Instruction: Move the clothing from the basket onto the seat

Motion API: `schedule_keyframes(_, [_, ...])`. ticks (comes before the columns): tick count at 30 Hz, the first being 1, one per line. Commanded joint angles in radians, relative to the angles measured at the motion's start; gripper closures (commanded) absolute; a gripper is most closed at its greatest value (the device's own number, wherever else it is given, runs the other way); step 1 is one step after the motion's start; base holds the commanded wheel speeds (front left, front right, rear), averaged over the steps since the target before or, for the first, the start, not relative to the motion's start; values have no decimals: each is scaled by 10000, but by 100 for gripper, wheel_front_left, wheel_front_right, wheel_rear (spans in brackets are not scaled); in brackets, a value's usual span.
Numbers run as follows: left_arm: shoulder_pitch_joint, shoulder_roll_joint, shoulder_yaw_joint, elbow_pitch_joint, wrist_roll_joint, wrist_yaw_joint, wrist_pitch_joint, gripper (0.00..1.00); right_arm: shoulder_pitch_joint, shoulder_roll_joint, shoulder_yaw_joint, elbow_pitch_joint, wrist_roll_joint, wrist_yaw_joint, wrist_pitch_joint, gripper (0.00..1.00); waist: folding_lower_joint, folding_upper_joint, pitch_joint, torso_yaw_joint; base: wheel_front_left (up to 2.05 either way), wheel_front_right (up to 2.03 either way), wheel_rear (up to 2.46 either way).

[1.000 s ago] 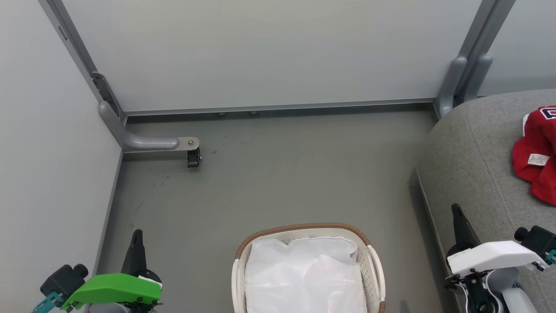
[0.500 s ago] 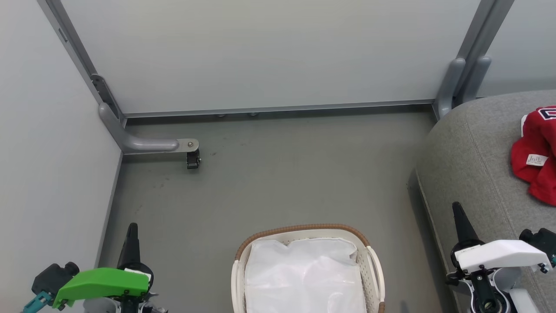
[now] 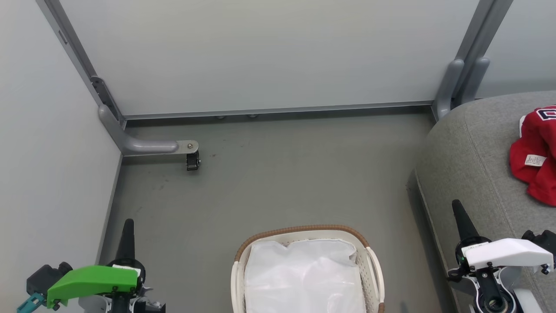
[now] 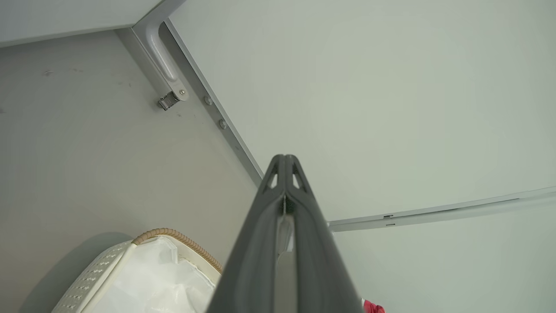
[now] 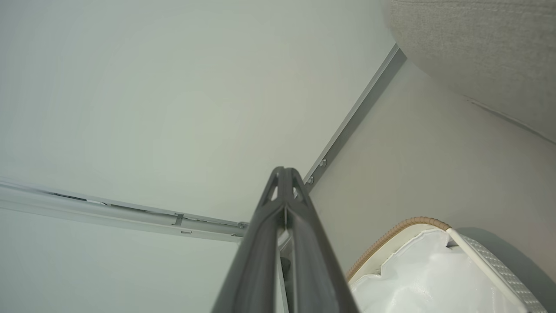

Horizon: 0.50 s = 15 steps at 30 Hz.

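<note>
1. Floor (image 3: 278,174): grey, bounded by pale partition panels. It carries the basket near its front edge and the seat along its right edge.

2. Seat (image 3: 473,143): grey upholstered cushion with a rounded edge facing the basket. Risk: the right arm stands just beside this edge, so a careless sweep could drag the fabric or whatever lies on it.

3. Basket (image 3: 299,228): white, perforated, brown woven rim, standing on the floor between the 2 arms. No red is visible inside, but its near half is cut off. Risk: judging it empty when a garment may lie in the unseen part.

4. Liner (image 3: 304,274): a crumpled white sheet covering the visible interior. Risk: a further reach could pinch the liner instead of clothing and tip the basket.

5. Clothing (image 3: 536,139): a red heap with a white tag (image 3: 534,160), on the seat top well in from the rounded edge and partly out of frame. The count cannot be confirmed. The transfer looks done or nearly so.

6. Left end effector (image 3: 128,226): fingers pressed together, holding nothing, near the floor's left edge.

7. Right end effector (image 3: 457,208): fingers pressed together, holding nothing, over the seat's edge.
</note>
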Motion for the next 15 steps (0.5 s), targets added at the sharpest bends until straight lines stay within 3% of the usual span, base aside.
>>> schedule_keyframes(1, [-256, 80, 77, -117, -236, -22, 57, 100, 38, -80, -31, -143, 268, -3, 74, 100, 0, 9, -5, -2, 0, 0, 0])
schedule_keyframes(15, [-307, 74, 267, -294, -1370, -25, 395, 100, 80, -88, -53, -323, 1545, -4, 399, 100, 0, 11, -57, -26, 0, 0, 0])
